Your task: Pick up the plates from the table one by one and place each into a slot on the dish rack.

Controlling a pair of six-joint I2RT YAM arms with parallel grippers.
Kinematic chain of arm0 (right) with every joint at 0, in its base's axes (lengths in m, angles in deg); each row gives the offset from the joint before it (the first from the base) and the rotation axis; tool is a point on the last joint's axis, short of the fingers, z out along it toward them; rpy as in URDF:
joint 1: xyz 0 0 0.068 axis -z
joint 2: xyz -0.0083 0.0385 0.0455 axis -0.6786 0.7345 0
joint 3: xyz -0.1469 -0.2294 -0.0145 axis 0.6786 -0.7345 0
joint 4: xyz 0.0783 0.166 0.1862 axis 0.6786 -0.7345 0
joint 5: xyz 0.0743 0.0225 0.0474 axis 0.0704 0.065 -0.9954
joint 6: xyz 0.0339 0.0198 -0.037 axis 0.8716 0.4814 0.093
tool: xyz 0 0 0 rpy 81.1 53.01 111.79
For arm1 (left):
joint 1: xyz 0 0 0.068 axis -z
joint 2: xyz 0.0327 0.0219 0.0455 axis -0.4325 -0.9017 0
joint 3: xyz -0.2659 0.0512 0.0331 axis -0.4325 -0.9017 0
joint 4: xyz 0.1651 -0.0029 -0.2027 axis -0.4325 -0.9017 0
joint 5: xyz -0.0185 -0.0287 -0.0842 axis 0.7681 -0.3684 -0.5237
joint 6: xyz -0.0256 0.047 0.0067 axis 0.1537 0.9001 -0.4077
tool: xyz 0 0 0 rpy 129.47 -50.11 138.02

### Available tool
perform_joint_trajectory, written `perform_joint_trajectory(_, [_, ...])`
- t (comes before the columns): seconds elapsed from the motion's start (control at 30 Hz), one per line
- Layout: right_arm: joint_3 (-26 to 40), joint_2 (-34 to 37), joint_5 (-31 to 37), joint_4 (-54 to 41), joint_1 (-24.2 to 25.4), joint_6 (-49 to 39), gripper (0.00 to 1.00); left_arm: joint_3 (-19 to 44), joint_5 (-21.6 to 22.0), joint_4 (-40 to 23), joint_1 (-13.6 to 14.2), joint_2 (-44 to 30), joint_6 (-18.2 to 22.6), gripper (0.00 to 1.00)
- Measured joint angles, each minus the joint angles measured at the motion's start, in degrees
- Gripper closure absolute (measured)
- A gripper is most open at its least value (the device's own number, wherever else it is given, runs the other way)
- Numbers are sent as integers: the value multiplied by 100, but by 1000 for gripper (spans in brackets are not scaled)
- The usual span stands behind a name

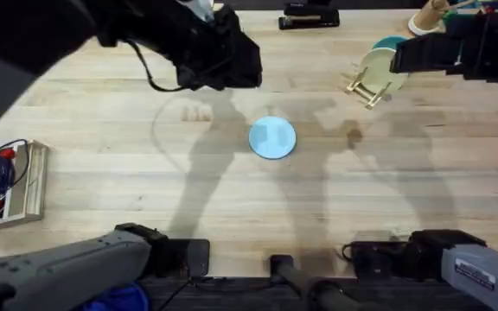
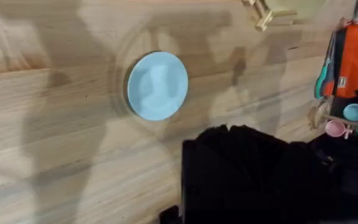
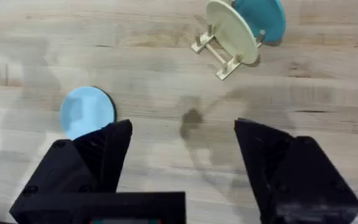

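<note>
- Overhead first: both grippers sit high in the frame. My left gripper [image 1: 232, 52] is a dark mass at upper centre-left, and I cannot tell how its fingers stand. My right gripper [image 1: 405, 59] reaches in from the upper right, just beside the dish rack [image 1: 366, 86].
- Same view: the light blue plate [image 1: 272, 137] lies flat mid-table [image 1: 102, 173], below and right of the left gripper, below and left of the right one, and well apart from both. I judge the left slightly nearer. Being round, the plate has no long axis.
- Left wrist view: the blue plate [image 2: 157, 85] sits at upper centre on bare wood, clear of the black gripper body at the lower right.
- Right wrist view: my right gripper [image 3: 182, 158] is spread wide and empty. The blue plate [image 3: 87, 111] lies just past its left finger, outside the gap.
- Containers, right wrist view: the rack [image 3: 219, 53] at top centre holds a cream plate [image 3: 232, 31] and a teal plate [image 3: 260, 17] on edge.
</note>
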State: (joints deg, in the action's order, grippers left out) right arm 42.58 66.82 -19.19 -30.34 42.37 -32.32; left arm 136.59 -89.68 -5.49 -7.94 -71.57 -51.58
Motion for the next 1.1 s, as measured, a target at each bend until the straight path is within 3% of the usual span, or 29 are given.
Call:
perform_joint_trajectory(0.53, [0,0,0,-2,0,-1,7,-33,372,-24,46,-129,-23,959])
perform_joint_trajectory(1.1, [2,0,-1,-2,0,-1,8,-1404,413,1313,167,-151,-26,960])
